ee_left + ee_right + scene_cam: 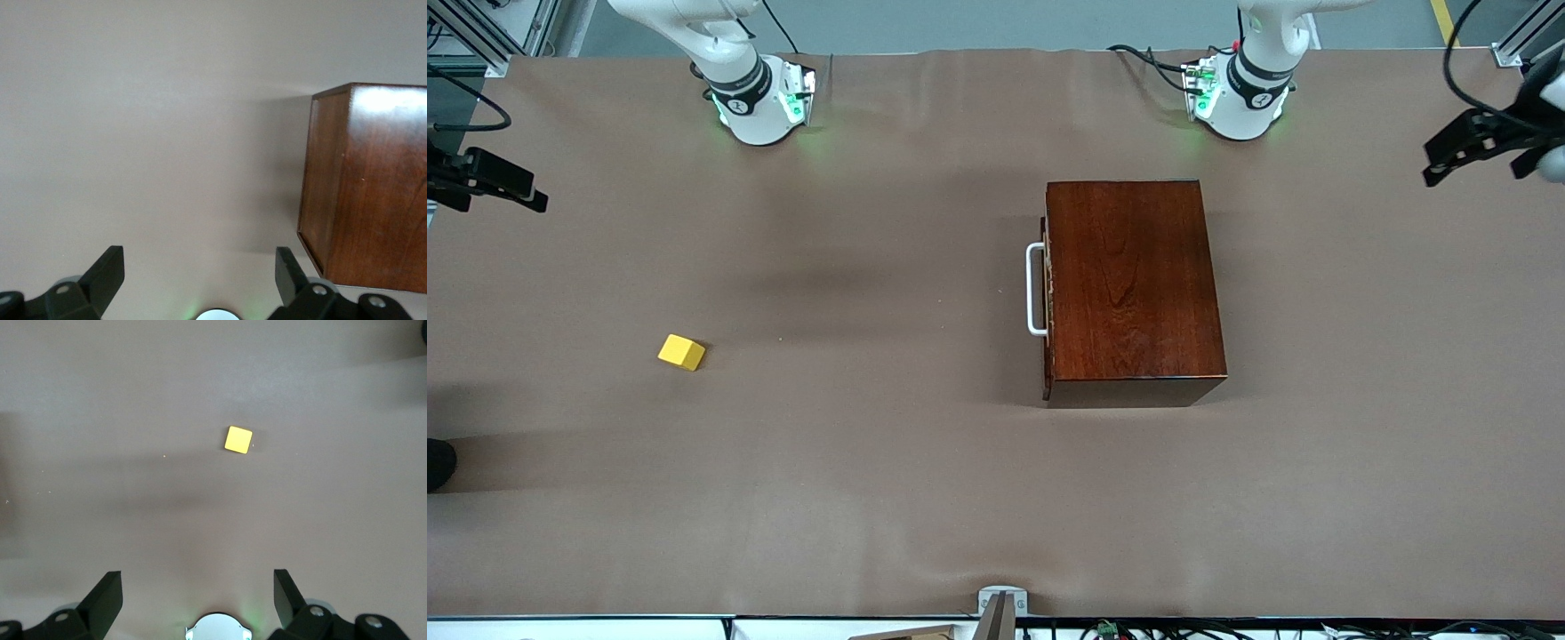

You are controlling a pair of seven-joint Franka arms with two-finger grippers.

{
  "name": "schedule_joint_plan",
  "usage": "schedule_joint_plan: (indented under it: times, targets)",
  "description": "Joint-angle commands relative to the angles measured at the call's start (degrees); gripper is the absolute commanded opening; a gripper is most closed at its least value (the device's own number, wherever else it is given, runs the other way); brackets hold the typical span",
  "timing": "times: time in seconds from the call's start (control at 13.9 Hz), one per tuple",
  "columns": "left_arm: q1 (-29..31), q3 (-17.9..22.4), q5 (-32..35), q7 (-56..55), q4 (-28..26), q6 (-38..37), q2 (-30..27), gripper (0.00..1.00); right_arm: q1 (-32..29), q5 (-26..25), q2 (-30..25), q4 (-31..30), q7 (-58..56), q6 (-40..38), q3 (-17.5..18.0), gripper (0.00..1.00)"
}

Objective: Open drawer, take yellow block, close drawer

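Drawer (pixel 1049 289) is being kept shut in the wooden box (pixel 1134 284) in the front view, its white handle (pixel 1035 290) facing the right arm's end of the table. The yellow block (pixel 681 352) is being left on the bare table (pixel 871 462), well apart from the box. The right arm is being held idle at its end of the table, while the left arm is moving. In the left wrist view, the left gripper (pixel 200 277) is being held wide open beside the box (pixel 363 187). In the right wrist view, the right gripper (pixel 198 597) is being held wide open above the table, the block (pixel 238 440) lying untouched.
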Motion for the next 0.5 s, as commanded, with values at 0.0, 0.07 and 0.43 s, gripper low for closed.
schedule_joint_plan:
  times: [0.0, 0.07, 0.43]
  targets:
    - [0.69, 1.12, 0.07, 1.09, 2.31, -0.85, -0.48, 1.0, -0.46, -0.41, -1.55, -1.54, -2.75, 0.06, -0.1, 1.0]
    - [0.69, 1.03, 0.24, 1.0, 2.23, -0.85, -0.47, 1.0, -0.46, -0.4, -1.55, -1.54, -2.85, -0.03, -0.1, 1.0]
    - [0.34, -0.2, 0.33, 0.91, 2.67, -2.6, -0.82, 1.0, -0.46, -0.32, -1.55, -1.54, -2.85, -0.03, -0.1, 1.0]
